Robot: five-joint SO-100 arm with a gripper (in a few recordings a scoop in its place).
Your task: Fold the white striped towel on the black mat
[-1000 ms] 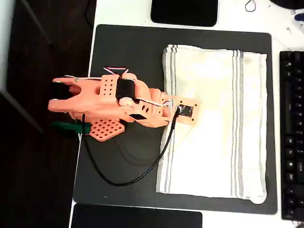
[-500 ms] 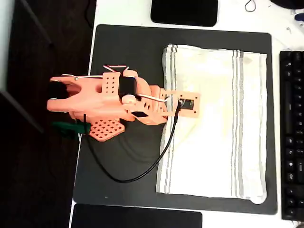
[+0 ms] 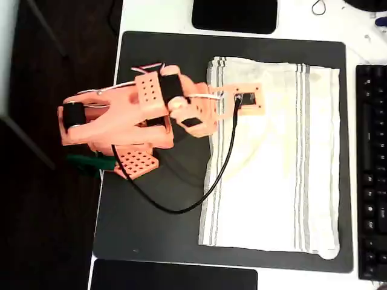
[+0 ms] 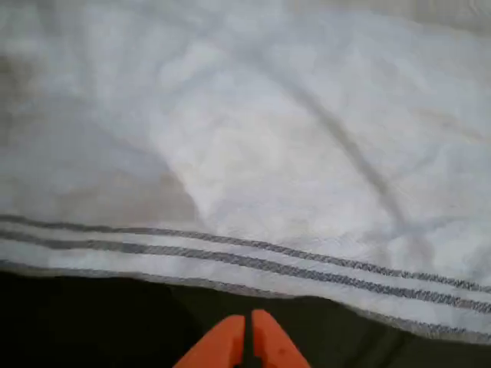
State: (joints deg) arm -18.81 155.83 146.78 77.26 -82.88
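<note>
The white table [image 3: 157, 15] is carrying the black mat [image 3: 157, 66], and the orange hand [image 4: 247, 343] is hovering over it with its fingertips pressed together, holding nothing. Just beyond those tips the white striped towel [image 4: 253, 153] is lying flat and unfolded, its grey-striped edge nearest. Since a second ago the arm has been swinging toward the towel's upper corner, likely seeking a grip there. No readable writing is showing
</note>
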